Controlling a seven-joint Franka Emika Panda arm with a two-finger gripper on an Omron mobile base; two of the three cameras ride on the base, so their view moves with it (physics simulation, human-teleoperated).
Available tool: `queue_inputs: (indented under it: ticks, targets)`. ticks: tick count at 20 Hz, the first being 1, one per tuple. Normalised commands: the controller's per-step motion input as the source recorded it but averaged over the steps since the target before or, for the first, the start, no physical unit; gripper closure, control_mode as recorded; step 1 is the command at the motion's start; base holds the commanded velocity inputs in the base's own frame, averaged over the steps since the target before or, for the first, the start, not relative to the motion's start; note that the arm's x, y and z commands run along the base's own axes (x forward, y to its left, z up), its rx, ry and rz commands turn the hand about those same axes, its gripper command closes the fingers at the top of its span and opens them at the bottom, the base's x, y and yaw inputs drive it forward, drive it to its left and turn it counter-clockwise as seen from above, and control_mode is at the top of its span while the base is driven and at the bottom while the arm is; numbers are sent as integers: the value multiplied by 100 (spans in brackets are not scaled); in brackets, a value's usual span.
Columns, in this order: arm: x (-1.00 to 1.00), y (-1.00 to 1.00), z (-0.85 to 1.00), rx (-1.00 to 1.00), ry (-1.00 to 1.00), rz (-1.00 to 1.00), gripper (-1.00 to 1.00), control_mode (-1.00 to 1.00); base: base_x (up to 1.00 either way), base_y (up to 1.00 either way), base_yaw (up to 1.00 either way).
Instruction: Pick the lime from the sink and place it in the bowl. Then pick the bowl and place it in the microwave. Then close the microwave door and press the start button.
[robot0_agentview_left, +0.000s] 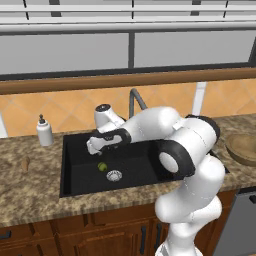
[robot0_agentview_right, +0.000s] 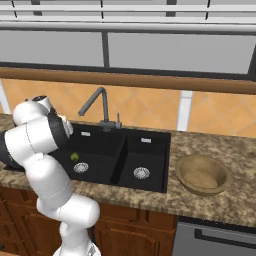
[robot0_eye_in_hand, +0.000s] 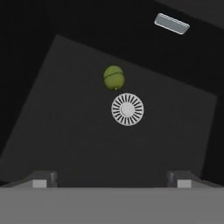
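**Hovering open-fingered over the lime in the left basin**

Hanging above the larger left basin of the black double-basin sink, the white arm's two-finger gripper points down at the basin floor with its fingers spread wide and nothing between them — the two light grey fingertips stand far apart at the bottom of the hand view, clear of everything below.

The small round yellow-green lime lies on the dark floor of that basin, just beside the silver round drain and not quite touching it. From the left base view the lime sits below the hand, to the left of the drain; from the right base view it shows just past the arm's white elbow, near the same drain.

The grey curved faucet rises behind the divider between the two basins. The round tan-brown wooden bowl stands upright on the speckled granite counter to the right of the sink, well apart from the lime. A white soap bottle stands on the counter left of the sink — upright, near the orange-tiled back wall.
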Motion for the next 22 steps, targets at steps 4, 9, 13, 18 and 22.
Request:
queue_inputs:
  ticks: [4, 9, 13, 18, 22]
  targets:
    - [19, 26, -28, 0, -6, -6, -100, -100, 0, 0, 0]
    - [0, 7, -31, 2, -17, -10, -100, -100, 0, 0, 0]
    - [0, 0, -23, 17, -10, -7, -100, -100, 0, 0, 0]
    - [3, 0, -21, 16, 0, -1, -100, -100, 0, 0, 0]
    - [6, 0, -30, 3, 0, 0, -100, -100, 0, 0, 0]
